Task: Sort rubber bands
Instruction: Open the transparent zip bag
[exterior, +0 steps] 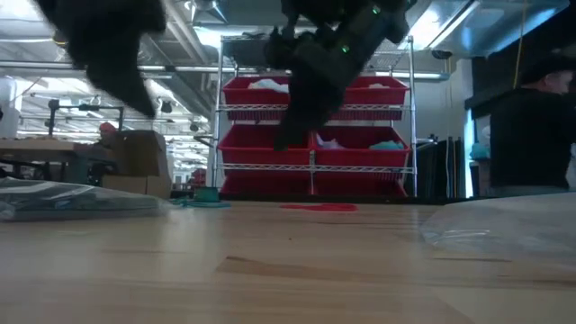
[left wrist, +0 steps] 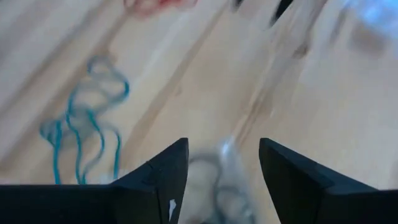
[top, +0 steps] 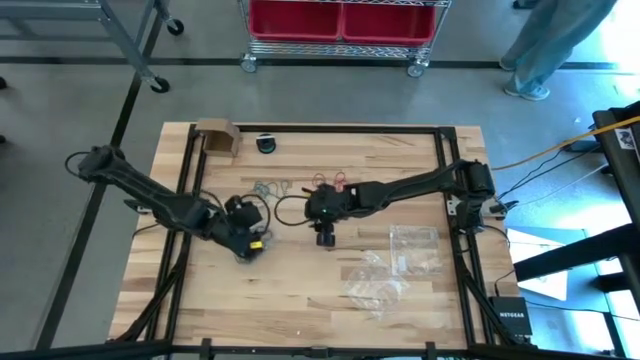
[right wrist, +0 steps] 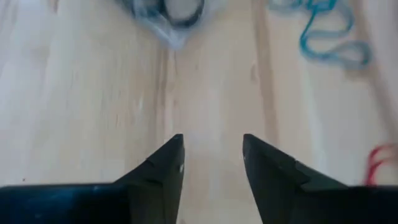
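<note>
A small clear bag with black rubber bands (top: pixel 287 210) lies flat on the wooden table between my two arms. Loose teal rubber bands (top: pixel 270 188) and red rubber bands (top: pixel 331 181) lie just beyond it toward the far edge. My left gripper (left wrist: pixel 222 163) is open above the table. The blurred bag (left wrist: pixel 219 186) shows low between its fingers, and the teal bands (left wrist: pixel 84 134) lie to one side. My right gripper (right wrist: pixel 212 155) is open over bare wood. The bag (right wrist: pixel 169 14) lies ahead of it, with the teal bands (right wrist: pixel 326 31) and red bands (right wrist: pixel 380 163) off to one side.
Two empty clear bags (top: pixel 414 248) (top: pixel 374 288) lie on the table's right half. A cardboard box (top: pixel 217 137) and a dark round object (top: pixel 266 144) sit at the far edge. A person (top: pixel 555 45) stands beyond the far right corner.
</note>
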Available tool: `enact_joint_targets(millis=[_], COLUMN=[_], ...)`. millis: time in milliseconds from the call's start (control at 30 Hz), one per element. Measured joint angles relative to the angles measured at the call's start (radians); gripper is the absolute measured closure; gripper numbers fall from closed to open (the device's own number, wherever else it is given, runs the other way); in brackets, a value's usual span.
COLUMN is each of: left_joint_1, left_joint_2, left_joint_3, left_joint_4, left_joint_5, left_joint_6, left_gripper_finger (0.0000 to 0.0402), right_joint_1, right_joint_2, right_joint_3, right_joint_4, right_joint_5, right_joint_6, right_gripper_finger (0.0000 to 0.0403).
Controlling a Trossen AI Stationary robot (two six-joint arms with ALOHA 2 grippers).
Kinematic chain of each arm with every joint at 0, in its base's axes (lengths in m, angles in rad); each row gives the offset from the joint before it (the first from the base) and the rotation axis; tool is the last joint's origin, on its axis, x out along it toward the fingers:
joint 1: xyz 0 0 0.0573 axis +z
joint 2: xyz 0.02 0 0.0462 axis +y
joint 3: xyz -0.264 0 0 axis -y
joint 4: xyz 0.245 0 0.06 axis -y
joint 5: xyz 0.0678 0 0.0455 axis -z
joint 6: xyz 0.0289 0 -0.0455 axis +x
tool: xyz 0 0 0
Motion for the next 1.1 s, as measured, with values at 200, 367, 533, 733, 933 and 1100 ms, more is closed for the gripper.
enact_joint_targets(millis=[200, 367, 533, 733, 933, 1100], left_joint_1=[0.0, -0.044, -0.107, -0.17, -0.175, -0.126], left_joint_2=[0.039, 0.039, 0.031, -0.019, -0.072, -0.088], left_joint_3=[-0.175, -0.246, -0.239, -0.143, -0.032, -0.012], left_joint_4=[0.024, 0.012, -0.131, -0.277, -0.255, -0.108], left_joint_5=[0.08, 0.2, 0.292, 0.324, 0.129, -0.031], left_joint_6=[-0.183, -0.279, -0.328, -0.347, -0.27, -0.132], left_gripper_finger=[0.023, 0.0242, 0.0256, 0.0269, 0.027, 0.027], right_joint_1=[0.032, 0.054, 0.073, 0.073, 0.073, 0.073], right_joint_2=[0.002, 0.003, 0.003, 0.003, -0.01, -0.146], right_joint_3=[-0.106, -0.135, -0.135, -0.135, -0.135, -0.134], right_joint_4=[0.136, 0.225, 0.258, 0.249, 0.221, 0.03], right_joint_5=[-0.005, 0.001, 0.034, 0.017, -0.043, -0.067], right_joint_6=[0.119, 0.152, 0.151, 0.157, 0.188, 0.166], right_gripper_finger=[0.0246, 0.0246, 0.0246, 0.0246, 0.0246, 0.0246])
